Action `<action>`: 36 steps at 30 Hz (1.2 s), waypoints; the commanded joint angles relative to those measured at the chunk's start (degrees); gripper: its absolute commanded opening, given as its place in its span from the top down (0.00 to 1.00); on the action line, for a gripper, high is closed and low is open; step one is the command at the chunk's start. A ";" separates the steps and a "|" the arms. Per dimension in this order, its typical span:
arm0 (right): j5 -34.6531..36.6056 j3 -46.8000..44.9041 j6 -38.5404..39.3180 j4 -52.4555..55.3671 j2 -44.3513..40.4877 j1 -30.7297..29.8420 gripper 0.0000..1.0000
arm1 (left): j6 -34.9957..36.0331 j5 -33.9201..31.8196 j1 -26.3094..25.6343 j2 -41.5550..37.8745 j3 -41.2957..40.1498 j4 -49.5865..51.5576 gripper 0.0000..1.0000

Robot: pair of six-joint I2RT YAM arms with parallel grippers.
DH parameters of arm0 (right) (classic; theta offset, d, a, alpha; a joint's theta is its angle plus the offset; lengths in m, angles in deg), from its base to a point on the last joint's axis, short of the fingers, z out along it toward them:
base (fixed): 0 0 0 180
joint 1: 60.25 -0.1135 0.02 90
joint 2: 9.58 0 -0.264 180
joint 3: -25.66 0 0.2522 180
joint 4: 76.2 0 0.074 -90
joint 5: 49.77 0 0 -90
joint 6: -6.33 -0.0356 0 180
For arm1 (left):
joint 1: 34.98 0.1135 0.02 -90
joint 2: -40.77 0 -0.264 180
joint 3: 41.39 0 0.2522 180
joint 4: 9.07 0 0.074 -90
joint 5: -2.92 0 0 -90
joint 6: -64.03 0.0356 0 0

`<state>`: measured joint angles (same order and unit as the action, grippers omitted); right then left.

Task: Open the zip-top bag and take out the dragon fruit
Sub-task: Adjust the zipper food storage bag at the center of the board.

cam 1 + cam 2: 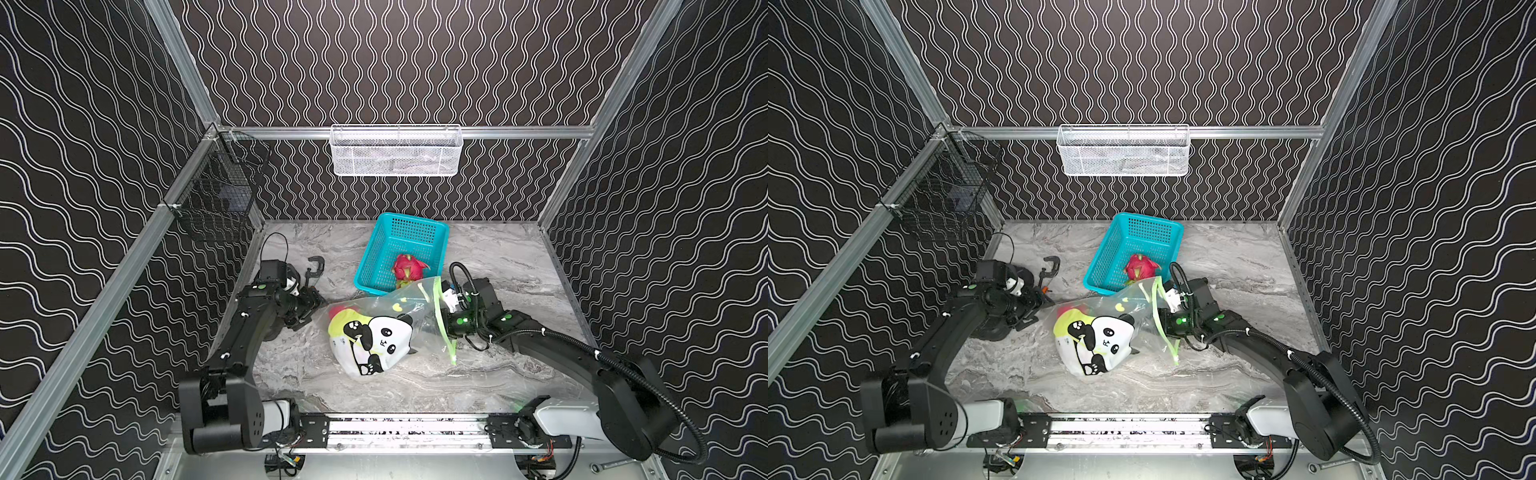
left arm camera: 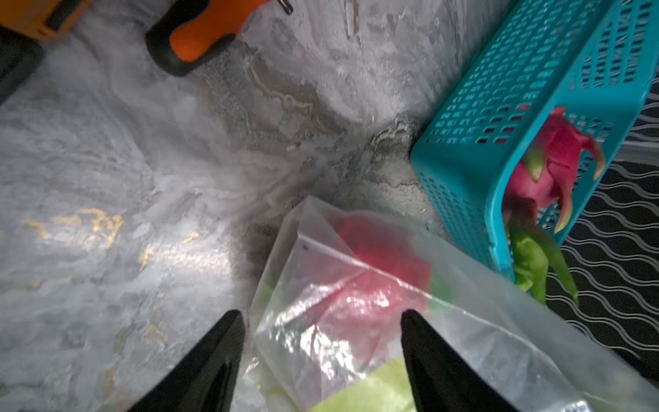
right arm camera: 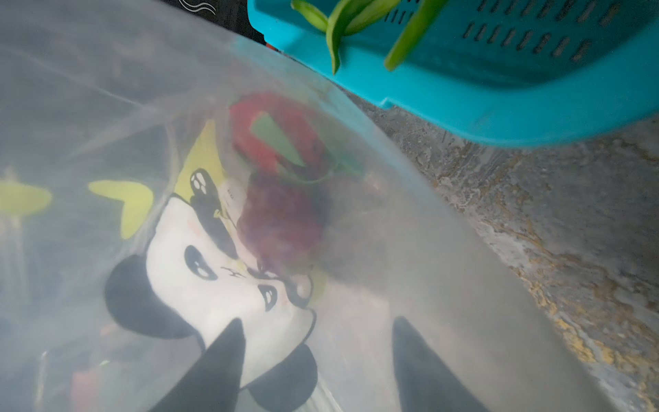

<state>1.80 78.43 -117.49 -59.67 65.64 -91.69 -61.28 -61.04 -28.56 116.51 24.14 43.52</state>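
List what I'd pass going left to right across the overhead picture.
In a top view: black wire basket → clamp → zip-top bag → right arm. Left out: teal basket and white wall basket, which overlap the bag; left arm, which overlaps the clamp.

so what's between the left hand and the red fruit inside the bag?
Only the clear plastic wall of the zip-top bag, seen in the left wrist view.

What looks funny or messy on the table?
Nothing is spilled or broken. One odd thing: a dragon fruit lies in the teal basket, its green tips poking over the rim, while what looks like another red fruit sits inside the crumpled zip-top bag.
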 commanded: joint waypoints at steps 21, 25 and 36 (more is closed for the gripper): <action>-2.60 -0.03 1.97 0.09 4.58 -0.02 0.33 | -1.26 16.97 6.15 2.84 -10.19 -17.82 0.42; -2.43 -0.90 1.71 -1.47 5.09 -0.02 0.33 | 0.08 17.20 6.16 3.17 -10.54 -16.17 0.51; -1.47 -7.07 0.94 -7.11 5.90 0.59 0.33 | 1.97 16.81 1.82 0.07 -0.24 -4.27 1.00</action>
<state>-0.06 71.91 -116.18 -64.13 71.48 -91.24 -61.63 -44.60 -25.06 117.37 20.38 33.51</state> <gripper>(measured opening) 0.675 0.084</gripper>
